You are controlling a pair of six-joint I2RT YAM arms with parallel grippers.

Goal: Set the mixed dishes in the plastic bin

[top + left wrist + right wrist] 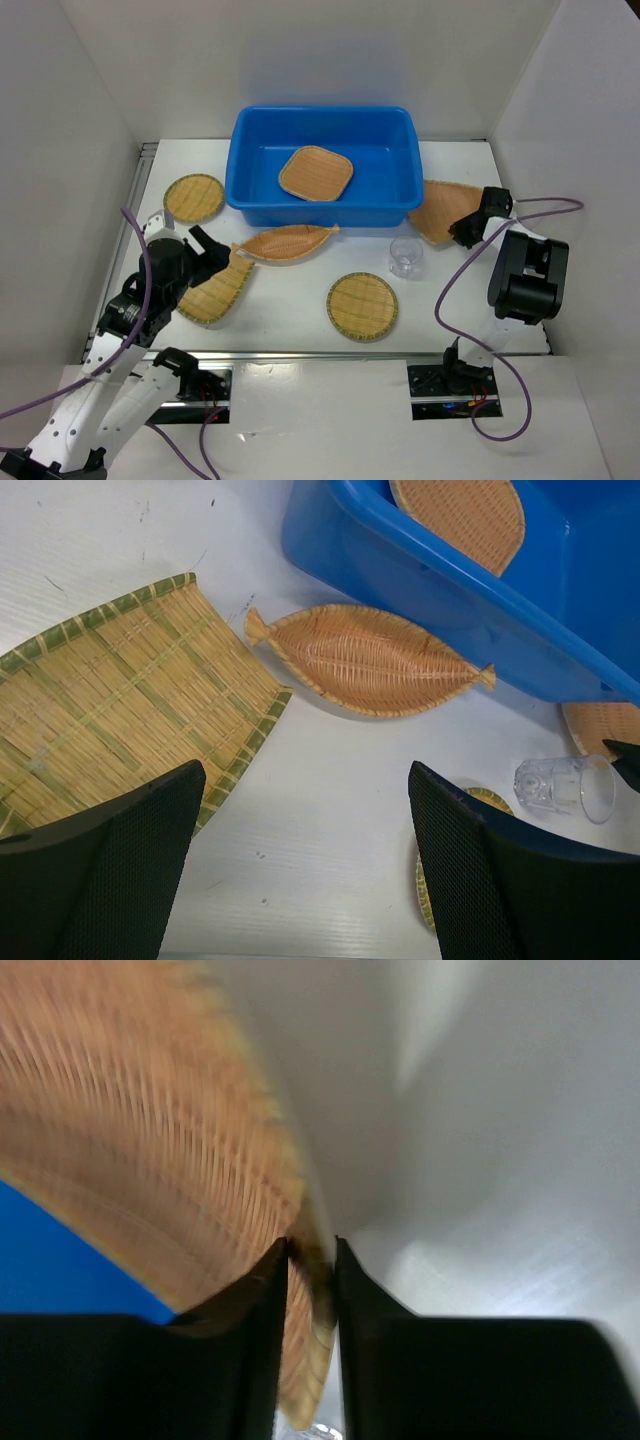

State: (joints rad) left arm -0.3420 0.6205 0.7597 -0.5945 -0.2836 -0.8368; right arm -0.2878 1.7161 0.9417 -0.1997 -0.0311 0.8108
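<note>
1. Right tool point(311, 1245) is pinched down narrow, with the rim of a tan woven tray point(150, 1140) caught between both fingers. That wrist view is pretty blurred, so not much else can be made out there.
2. In the top view, the tan woven tray is found outside the blue bin point(320, 210), just beside its right end. It's gripped at its near-right edge. Whether it's lifted clear of the bench point(300, 290) can't be told.
3. Left tool point(305, 775) is spread wide and nothing is held between the fingers. It's hung over the left side of the bench, with the edge of a big green-edged tray point(120, 700) under its left finger.
4. One rounded-square tray point(316, 172) is already sat flat in the bin, roughly mid-floor.
5. A leaf-shaped tray point(370, 660) is laid on the bench just in front of the bin's front wall, towards the left end, apart from the big green-edged tray.
6. A far round tray point(193, 198) is parked left of the bin, near its left wall.
7. A near round tray point(361, 306) is placed on the bench well in front of the bin, right of centre.
8. A clear cup point(405, 256) is seen between the near round tray and the bin's right front corner, touching neither.
</note>
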